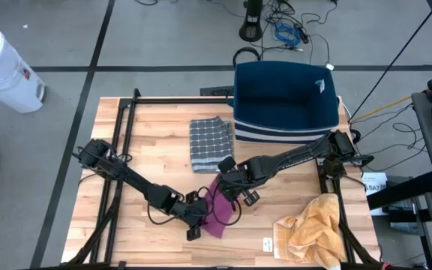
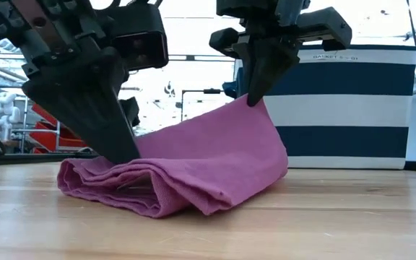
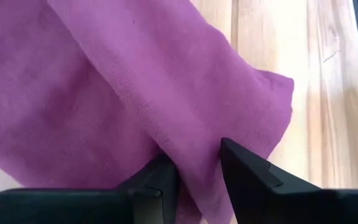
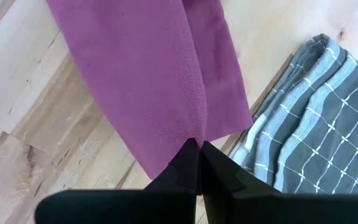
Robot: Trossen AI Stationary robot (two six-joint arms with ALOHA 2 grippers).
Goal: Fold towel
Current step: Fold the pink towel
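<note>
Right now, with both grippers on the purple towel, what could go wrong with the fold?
1. The left gripper has its fingers around a fold of the purple towel with a gap showing; the cloth may slip out if it lifts.
2. The right gripper, shut on the purple towel, holds one edge raised; pulling further could drag the bunched layers apart.
3. The grey checked towel lies close by, so the purple towel might land on it.

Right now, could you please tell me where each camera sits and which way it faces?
High: overhead, facing down; both arms, purple towel, checked towel.
Low: table height, facing across; both pincers, purple towel, striped basket.
Left wrist: on left arm; left pincer around purple towel.
Right wrist: on right arm; right pincer pinching purple towel, checked towel beside.
All share the purple towel.
</note>
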